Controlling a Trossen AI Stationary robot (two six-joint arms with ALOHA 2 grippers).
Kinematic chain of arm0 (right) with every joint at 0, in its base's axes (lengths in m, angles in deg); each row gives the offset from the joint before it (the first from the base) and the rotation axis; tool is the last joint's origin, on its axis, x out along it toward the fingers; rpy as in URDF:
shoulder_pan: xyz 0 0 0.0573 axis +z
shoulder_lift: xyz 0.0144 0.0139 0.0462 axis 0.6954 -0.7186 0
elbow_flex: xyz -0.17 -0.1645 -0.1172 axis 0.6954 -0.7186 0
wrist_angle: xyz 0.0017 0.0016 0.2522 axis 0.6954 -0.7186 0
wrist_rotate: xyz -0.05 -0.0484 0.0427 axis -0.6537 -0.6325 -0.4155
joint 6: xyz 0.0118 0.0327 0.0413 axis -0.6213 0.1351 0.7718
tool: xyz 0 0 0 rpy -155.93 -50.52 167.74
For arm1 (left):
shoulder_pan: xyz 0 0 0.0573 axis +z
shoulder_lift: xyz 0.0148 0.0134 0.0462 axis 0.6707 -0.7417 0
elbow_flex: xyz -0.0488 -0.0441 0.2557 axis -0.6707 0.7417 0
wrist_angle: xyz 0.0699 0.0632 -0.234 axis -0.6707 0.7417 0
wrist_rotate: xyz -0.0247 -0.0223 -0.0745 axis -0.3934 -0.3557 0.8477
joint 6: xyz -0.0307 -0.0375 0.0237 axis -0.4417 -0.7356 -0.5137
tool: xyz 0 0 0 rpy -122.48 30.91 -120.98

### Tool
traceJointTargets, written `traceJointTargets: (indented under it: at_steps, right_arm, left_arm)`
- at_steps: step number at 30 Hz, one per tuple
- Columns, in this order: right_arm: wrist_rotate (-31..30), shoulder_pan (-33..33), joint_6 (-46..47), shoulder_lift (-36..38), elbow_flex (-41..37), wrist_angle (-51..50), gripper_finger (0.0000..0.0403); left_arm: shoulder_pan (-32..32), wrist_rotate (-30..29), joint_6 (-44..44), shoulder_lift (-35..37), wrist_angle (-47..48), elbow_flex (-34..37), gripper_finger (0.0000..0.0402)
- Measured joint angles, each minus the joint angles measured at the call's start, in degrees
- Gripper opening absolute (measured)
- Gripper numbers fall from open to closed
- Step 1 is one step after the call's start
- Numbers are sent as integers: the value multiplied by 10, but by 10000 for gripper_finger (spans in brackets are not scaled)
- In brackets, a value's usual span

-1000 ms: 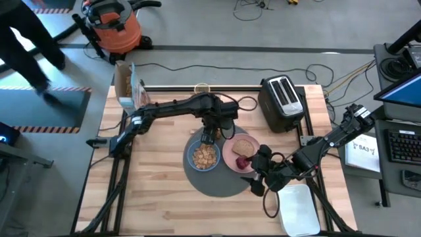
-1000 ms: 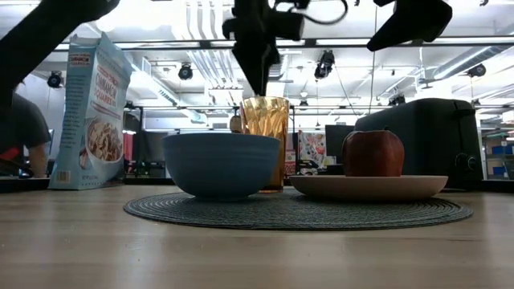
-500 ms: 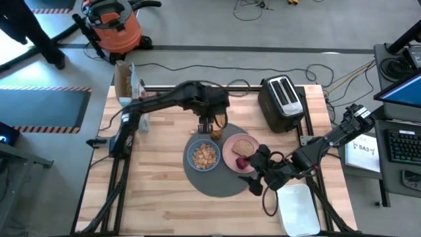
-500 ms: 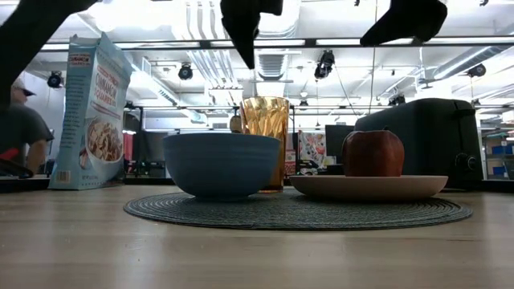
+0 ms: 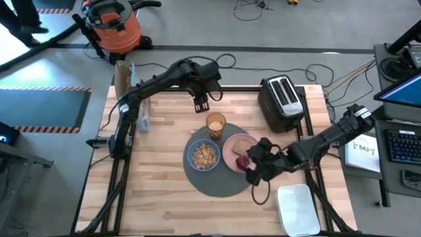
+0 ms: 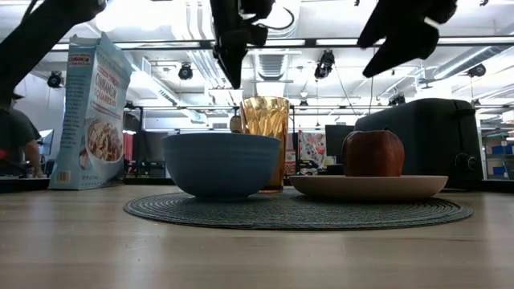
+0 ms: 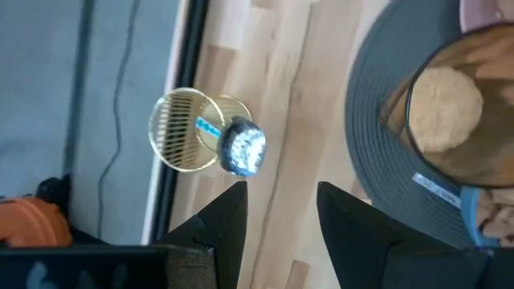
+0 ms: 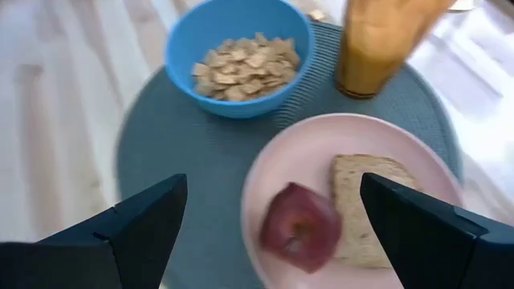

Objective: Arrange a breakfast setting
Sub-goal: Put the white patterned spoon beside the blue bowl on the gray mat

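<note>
A round dark grey mat (image 5: 217, 181) holds a blue bowl (image 5: 203, 156) of cereal, a pink plate (image 5: 230, 150) and a glass of orange drink (image 5: 216, 123). A toast slice (image 5: 246, 145) and a red apple (image 5: 242, 162) lie on the plate. My left gripper (image 5: 201, 102) hangs open and empty above the bare wood beyond the glass, pointing down. Its wrist view shows a silver spoon's bowl (image 7: 242, 148) beside a small round golden thing (image 7: 181, 128) at the table's far edge. My right gripper (image 8: 273, 181) stands wide open above the plate's near right side, touching nothing.
A black toaster (image 5: 281, 102) stands at the back right and a white tray (image 5: 299, 209) lies at the near right. A cereal box (image 6: 92, 112) stands at the far left. A person (image 6: 16, 136) shows in the room beyond.
My left gripper has risen from just above the glass and swung toward the table's far edge, rolling as it went; it stays open. The glass stands still on the mat. My right gripper has crept a little toward the plate.
</note>
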Motion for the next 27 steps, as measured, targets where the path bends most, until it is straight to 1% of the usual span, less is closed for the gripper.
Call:
traceJointTargets:
  at_steps: [2,9,10,13,14,17,25,27]
  right_arm:
    - [0,-12,-8,0,0,-10,361]
    - [2,-40,-37,0,0,-12,361]
    - [3,-41,-37,0,0,-14,361]
    - [3,-41,-37,0,0,-31,361]
    - [3,-41,-37,0,0,-40,361]
    - [3,-41,-37,0,0,-63,361]
    - [3,-41,-37,0,0,-97,361]
    - [3,-41,-37,0,0,-104,361]
  left_arm:
    - [7,11,11,0,0,11,135]
    - [11,7,45,2,-5,79,135]
    - [11,-2,49,2,-10,89,135]
    - [11,-60,60,10,-44,117,135]
    - [11,-66,64,15,-57,124,135]
    - [14,-54,67,26,-94,136,135]
    - [14,-57,69,31,-114,168,135]
    - [14,-72,74,29,-131,179,135]
